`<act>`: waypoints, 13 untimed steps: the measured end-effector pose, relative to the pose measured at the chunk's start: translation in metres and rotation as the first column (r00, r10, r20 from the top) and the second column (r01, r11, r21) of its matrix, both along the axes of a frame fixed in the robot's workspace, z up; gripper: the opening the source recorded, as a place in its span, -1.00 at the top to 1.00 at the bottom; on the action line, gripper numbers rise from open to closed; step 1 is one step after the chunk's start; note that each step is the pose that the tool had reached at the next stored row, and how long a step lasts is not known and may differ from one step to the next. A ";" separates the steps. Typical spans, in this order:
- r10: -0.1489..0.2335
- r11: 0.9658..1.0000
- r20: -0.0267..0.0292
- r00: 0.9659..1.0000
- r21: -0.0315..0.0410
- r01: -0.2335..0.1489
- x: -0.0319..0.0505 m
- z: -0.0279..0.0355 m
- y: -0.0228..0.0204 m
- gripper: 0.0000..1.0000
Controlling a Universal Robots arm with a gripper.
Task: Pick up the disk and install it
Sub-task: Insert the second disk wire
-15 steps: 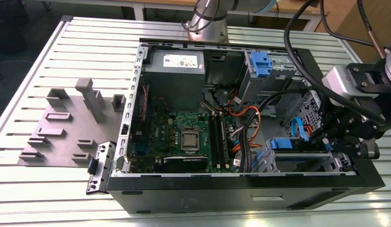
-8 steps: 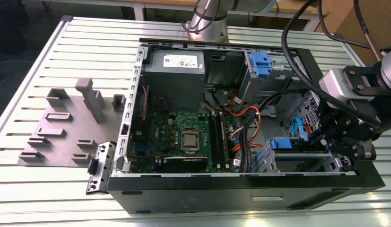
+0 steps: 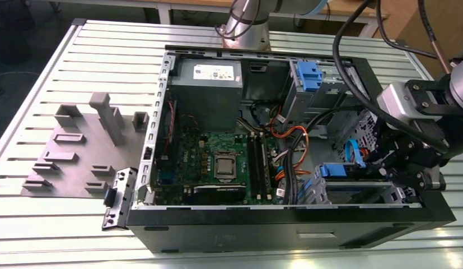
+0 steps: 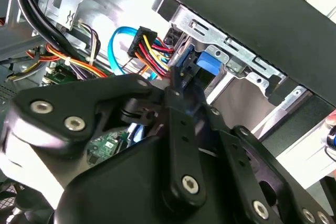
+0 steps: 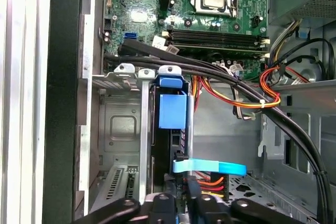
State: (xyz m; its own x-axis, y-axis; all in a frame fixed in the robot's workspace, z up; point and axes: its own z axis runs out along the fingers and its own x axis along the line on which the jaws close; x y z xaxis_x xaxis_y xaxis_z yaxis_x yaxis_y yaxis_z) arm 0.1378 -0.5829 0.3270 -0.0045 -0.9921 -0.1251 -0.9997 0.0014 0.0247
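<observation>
The disk stands edge-on inside the lower drive bay of the open computer case. Its blue end handle points toward the motherboard. In the exterior view the handle shows at the bay's mouth, on the side toward the motherboard. My gripper is at the disk's other end with its fingers close together on it, beside the power and data connectors. In the second wrist view the fingers reach toward the blue handle.
A light-blue data cable and red-yellow power wires cross beside the bay. Thick black cables run over the bay's top. A second blue-handled carrier sits in the upper cage, with the power-supply box nearby. A grey fixture plate lies at the exterior view's left.
</observation>
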 end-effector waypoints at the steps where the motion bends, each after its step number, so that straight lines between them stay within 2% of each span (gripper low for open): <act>1: 0.000 1.000 0.000 1.000 -0.001 0.000 0.0000 0.0004 0.0000 0.42; 3: 0.000 1.000 0.000 1.000 -0.001 0.000 0.0000 0.0005 0.0000 0.42; 4: 0.000 1.000 0.000 1.000 -0.001 0.000 0.0000 0.0006 0.0000 0.29; 6: 0.000 1.000 0.000 1.000 -0.001 0.000 0.0000 0.0033 0.0000 0.29; 11: 0.000 1.000 0.001 1.000 -0.001 0.000 0.0001 0.0209 0.0000 0.29; 13: 0.000 1.000 0.001 1.000 -0.001 0.000 0.0000 0.0243 0.0000 0.29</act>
State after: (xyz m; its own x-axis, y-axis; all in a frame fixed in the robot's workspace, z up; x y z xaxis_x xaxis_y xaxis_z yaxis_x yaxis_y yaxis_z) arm 0.1378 -0.5830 0.3513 -0.0043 -0.9923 -0.1241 -0.9997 0.0014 0.0235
